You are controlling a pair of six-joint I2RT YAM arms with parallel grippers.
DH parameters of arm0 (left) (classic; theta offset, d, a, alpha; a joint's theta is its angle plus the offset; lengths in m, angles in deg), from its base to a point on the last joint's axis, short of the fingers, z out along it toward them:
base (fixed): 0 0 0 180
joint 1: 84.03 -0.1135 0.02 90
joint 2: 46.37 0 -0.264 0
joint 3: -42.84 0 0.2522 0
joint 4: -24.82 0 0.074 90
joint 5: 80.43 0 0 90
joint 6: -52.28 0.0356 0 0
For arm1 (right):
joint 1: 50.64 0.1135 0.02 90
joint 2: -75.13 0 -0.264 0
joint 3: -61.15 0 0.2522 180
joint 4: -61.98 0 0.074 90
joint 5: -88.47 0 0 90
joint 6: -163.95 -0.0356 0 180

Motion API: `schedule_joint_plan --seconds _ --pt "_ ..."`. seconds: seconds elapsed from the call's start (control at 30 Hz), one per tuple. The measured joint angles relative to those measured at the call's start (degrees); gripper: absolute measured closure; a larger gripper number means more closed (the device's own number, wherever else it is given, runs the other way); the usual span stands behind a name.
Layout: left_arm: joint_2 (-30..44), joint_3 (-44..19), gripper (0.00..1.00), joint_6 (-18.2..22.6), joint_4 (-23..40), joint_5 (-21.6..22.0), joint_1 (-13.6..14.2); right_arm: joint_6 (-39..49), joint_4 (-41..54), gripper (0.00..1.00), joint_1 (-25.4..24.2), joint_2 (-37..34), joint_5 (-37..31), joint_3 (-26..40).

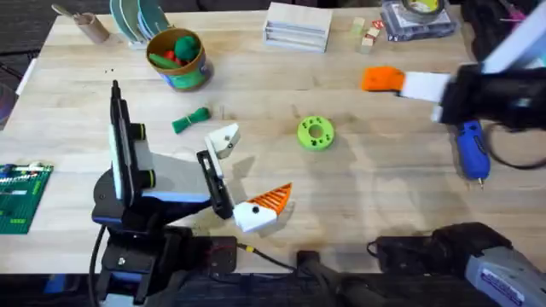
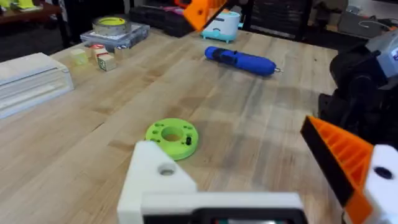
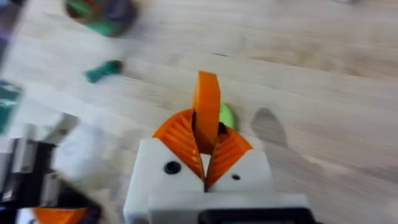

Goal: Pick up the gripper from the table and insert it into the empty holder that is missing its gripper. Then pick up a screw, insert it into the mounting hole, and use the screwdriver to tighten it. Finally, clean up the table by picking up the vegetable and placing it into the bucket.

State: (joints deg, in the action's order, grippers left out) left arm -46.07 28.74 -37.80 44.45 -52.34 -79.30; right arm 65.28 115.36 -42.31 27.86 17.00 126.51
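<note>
Right gripper [image 3: 205, 152] — clamping orange gripper [image 3: 206, 109]

— The desk [image 1: 358, 183] is pale wood with visible grain and a matt finish. And the gripper [image 3: 206, 118]?

— Orange plastic, ribbed, clamped between the right tool's [image 3: 205, 155] orange ribbed pads on smooth white plastic blocks.

— The screwdriver [image 2: 239, 60]?

— Glossy blue plastic with a thin metal tip.

— The holder [image 1: 223, 139] at the left tool [image 1: 243, 175]?

— Smooth white plastic, matt.
</note>
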Motion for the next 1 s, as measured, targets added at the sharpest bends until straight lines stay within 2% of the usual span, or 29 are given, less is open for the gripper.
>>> schedule_joint_plan --seconds 0.13,0.23,0.57,0.73,0.77,1.0 --pt "0.0 0.0 0.007 0.0 0.0 0.0 0.0 -6.0 -11.9 0.988 0.0 -2.3 11.1 -6.5" --pt "0.0 0.0 0.007 0.0 0.0 0.0 0.0 -9.4 -17.1 0.989 0.0 -6.1 18.3 -9.2" --pt "0.0 0.0 0.007 0.0 0.0 0.0 0.0 -13.7 -30.8 0.989 0.7 -23.1 41.9 -10.1" --pt "0.0 0.0 0.008 0.0 0.0 0.0 0.0 -16.7 -37.4 0.989 4.2 -29.9 48.7 -10.1" --pt "0.0 0.0 0.009 0.0 0.0 0.0 0.0 -18.8 -42.4 0.989 7.1 -32.7 51.0 -10.1" --pt "0.0 0.0 0.008 0.0 0.0 0.0 0.0 -22.8 -50.6 0.990 13.3 -38.5 54.5 -10.1"
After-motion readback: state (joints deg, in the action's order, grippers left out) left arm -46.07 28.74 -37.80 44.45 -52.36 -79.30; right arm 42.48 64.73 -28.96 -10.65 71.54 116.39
